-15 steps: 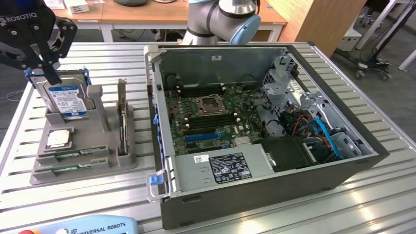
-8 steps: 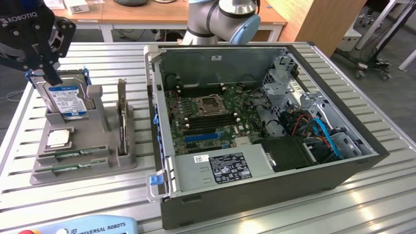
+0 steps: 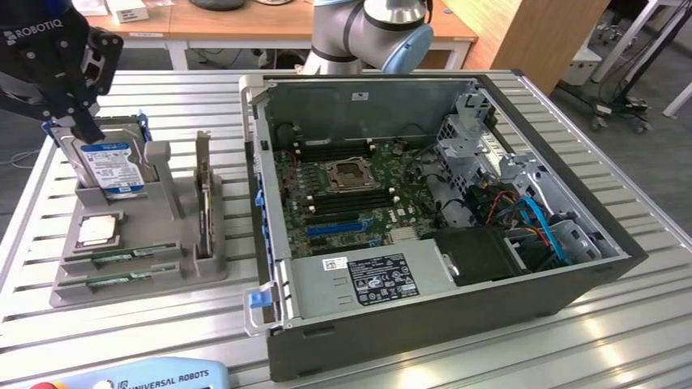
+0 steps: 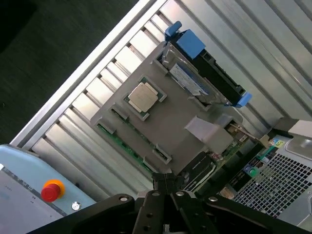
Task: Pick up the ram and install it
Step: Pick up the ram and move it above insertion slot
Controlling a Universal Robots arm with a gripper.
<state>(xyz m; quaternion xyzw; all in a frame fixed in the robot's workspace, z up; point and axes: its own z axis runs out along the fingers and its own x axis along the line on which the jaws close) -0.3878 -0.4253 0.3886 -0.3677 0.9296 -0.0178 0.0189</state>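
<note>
Two green ram sticks [image 3: 117, 258] [image 3: 112, 280] stand on edge in slots along the front of a grey holder [image 3: 151, 215] at the exterior view's left. In the wrist view one ram stick [image 4: 126, 145] runs along the holder's edge. My black gripper [image 3: 87, 130] hangs high over the holder, by the ends of the ram sticks and well away from the hard drive. Its fingertips [image 4: 165, 179] meet with nothing between them. The open computer case [image 3: 275, 211] stands at the exterior view's right, its motherboard [image 3: 346, 190] facing up.
The holder also carries a blue-labelled hard drive [image 3: 108, 166], a square silver processor [image 3: 97, 231] and an upright card [image 3: 202, 190]. A teach pendant [image 3: 141, 377] with a red stop button [image 4: 51, 190] lies at the table's front edge. The arm's base [image 3: 368, 32] stands behind the case.
</note>
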